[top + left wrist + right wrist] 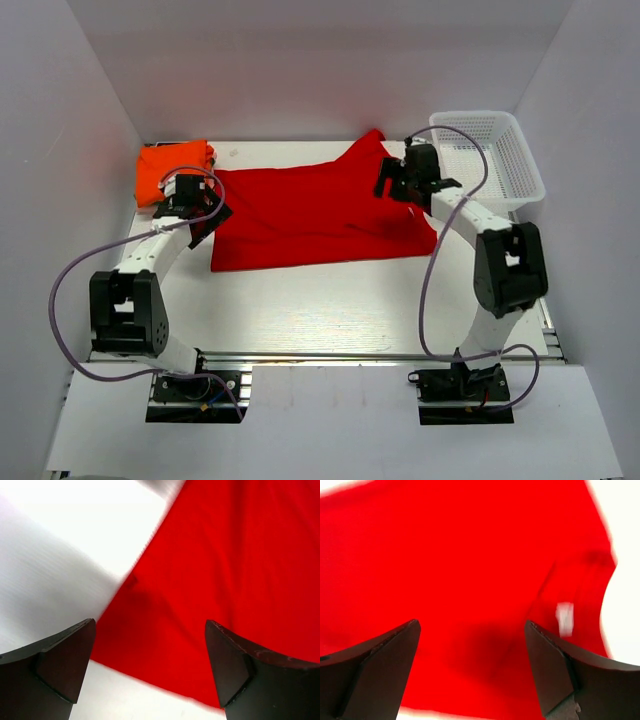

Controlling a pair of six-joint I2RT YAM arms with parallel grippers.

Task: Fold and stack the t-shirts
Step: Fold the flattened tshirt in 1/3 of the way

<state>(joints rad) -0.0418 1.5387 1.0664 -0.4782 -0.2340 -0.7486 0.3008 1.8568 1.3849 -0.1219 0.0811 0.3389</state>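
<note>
1. Red t-shirt (320, 215): one, plain bright red, lying spread and mostly flat on the far half of the worktop (330, 310), between the two arms. One sleeve points towards the far edge, near the basket. Its near hem runs roughly across the middle of the worktop. A small white tag (564, 617) shows in the right wrist view, blurred, near the cloth's right margin
2. Orange t-shirt (170, 172): one, folded, in the far left corner of the worktop, just beside the red t-shirt's far left corner
3. Basket (528, 165): one, white plastic mesh, at the far right corner of the worktop, apart from the red cloth; it is empty
4. Left gripper (150, 645): over the left margin of the red t-shirt, where cloth meets bare worktop. Its jaws stand wide apart with nothing between them; the dark fingertips sit above the cloth
5. Right gripper (472, 645): over the far right part of the red t-shirt, near the sleeve. Its jaws stand wide apart and hold nothing, with red cloth filling the view beneath them
</note>
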